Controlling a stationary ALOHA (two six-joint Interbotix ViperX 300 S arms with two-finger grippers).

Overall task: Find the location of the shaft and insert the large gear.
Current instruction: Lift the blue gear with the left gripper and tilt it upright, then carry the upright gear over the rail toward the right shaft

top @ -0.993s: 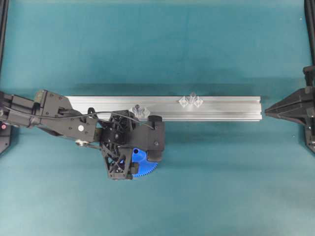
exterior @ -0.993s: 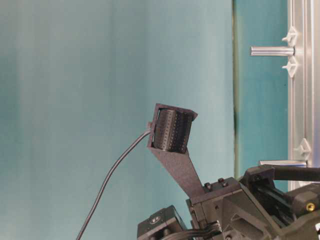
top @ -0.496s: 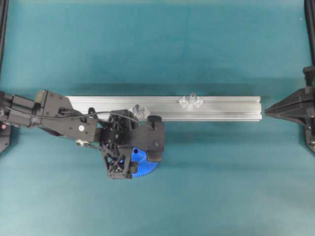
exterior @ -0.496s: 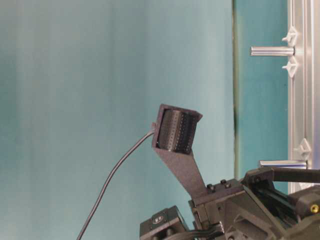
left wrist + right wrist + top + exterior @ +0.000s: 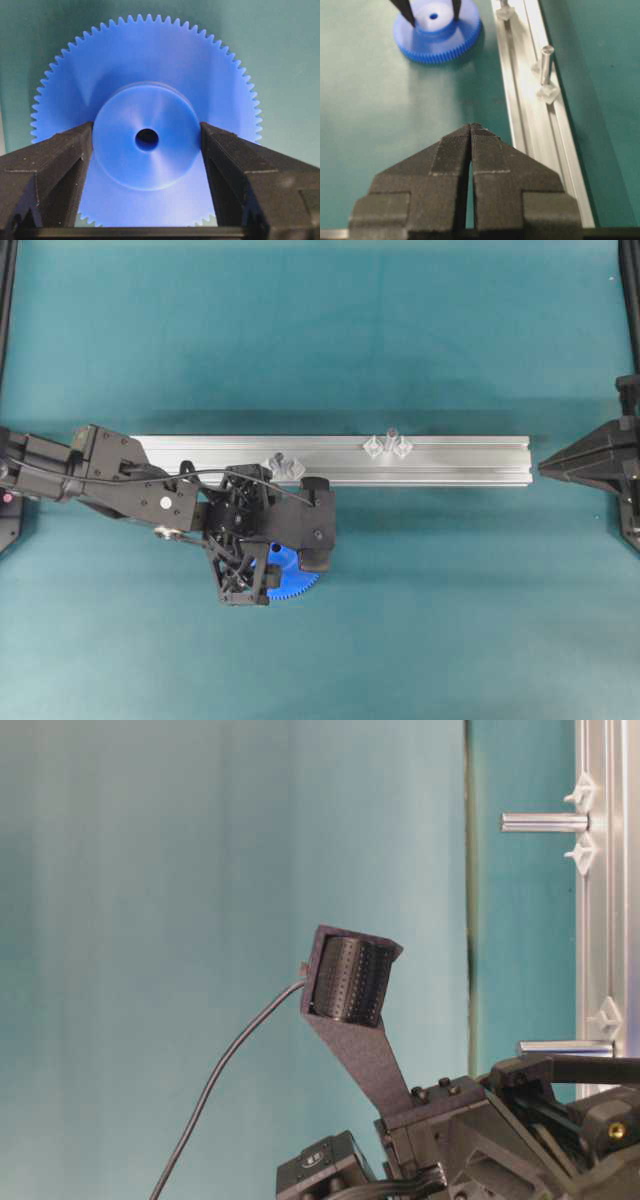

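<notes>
The large gear [image 5: 146,90], a bright blue toothed disc, lies flat on the teal mat in front of the rail, partly hidden under my left wrist in the overhead view [image 5: 293,582]. My left gripper [image 5: 146,137] is shut on the gear's raised hub, one black finger [image 5: 60,165] touching each side. The shaft [image 5: 388,438] stands upright on the rail between two spaced clear brackets, to the right of the gear; the right wrist view also shows the shaft [image 5: 546,57]. My right gripper [image 5: 470,127] is shut and empty at the rail's right end [image 5: 545,468].
The aluminium rail [image 5: 450,462] runs left to right across the mat. A similar pin with clear brackets [image 5: 283,464] stands on it just behind my left wrist. Black frame posts stand at both side edges.
The left fingers have closed in onto the gear's hub. The left arm has barely shifted, and the right arm and the gear have not moved.
</notes>
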